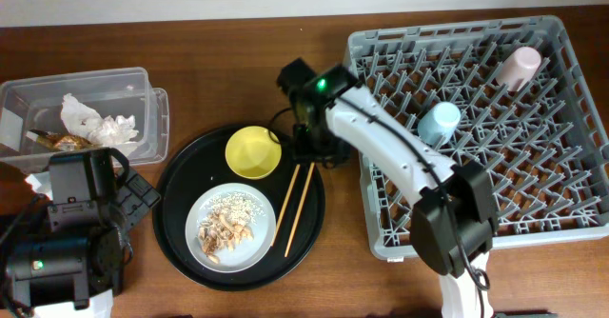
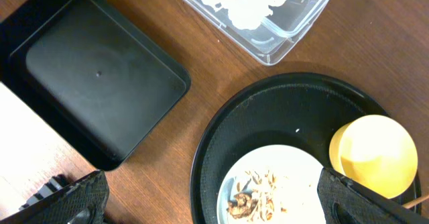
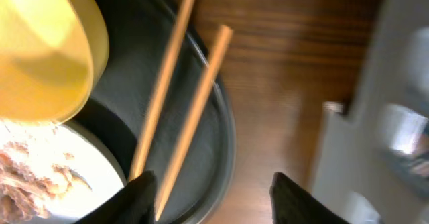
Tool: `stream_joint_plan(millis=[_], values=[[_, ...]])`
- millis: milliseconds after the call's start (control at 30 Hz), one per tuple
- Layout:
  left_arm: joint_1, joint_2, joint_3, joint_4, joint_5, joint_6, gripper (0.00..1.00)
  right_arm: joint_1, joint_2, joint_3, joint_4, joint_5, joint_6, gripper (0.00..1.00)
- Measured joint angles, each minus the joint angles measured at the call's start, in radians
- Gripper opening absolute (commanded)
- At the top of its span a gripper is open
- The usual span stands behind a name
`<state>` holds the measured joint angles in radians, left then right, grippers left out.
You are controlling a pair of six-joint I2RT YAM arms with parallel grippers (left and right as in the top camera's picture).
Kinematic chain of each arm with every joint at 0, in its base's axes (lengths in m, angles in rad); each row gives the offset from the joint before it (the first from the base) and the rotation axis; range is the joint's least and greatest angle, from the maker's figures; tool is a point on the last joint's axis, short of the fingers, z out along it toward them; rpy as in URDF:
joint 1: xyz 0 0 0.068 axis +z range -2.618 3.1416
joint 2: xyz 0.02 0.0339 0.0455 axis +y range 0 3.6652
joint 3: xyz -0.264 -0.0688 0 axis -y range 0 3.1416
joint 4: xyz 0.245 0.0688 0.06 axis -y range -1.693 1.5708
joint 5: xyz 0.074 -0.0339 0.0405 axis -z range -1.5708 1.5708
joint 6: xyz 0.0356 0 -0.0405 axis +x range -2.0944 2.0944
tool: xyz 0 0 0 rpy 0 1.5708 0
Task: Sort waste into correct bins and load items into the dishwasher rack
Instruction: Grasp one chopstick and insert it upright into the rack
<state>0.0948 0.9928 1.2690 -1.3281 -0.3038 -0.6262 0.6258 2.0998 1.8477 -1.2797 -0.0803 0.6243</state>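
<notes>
right wrist view: the right fingers (image 3: 137, 200) stand part-open and empty, the pair of wooden chopsticks (image 3: 196, 110) on the round black tray (image 3: 211, 157) ending just beside one. left fingers (image 2: 67, 197) hang wide and empty, short of the round pale-grey plate (image 2: 295, 170) of beige scraps (image 2: 255, 197). beyond, pink cup (image 1: 520, 68) and light-blue cup (image 1: 439, 123) sit in the square grey rack (image 1: 571, 156); small yellow bowl (image 1: 252, 151), chopsticks, plate remain.

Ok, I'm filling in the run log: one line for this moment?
right claw: open over chopsticks | left claw: open | pink cup, light-blue cup: in rack
</notes>
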Motion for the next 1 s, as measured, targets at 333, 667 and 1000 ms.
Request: stream_joint_plan(millis=[333,667,1000], values=[[0.0,0.0,0.0,0.0,0.0,0.0,0.99,0.088,-0.001,-0.25,0.234,0.013,0.312,0.41],[0.0,0.0,0.0,0.0,0.0,0.0,0.99,0.095,-0.032,-0.421,0.414,0.01,0.376,0.04],[0.0,0.0,0.0,0.001,0.0,0.0,0.99,-0.083,-0.191,-0.179,0.283,-0.017,0.066,0.04]])
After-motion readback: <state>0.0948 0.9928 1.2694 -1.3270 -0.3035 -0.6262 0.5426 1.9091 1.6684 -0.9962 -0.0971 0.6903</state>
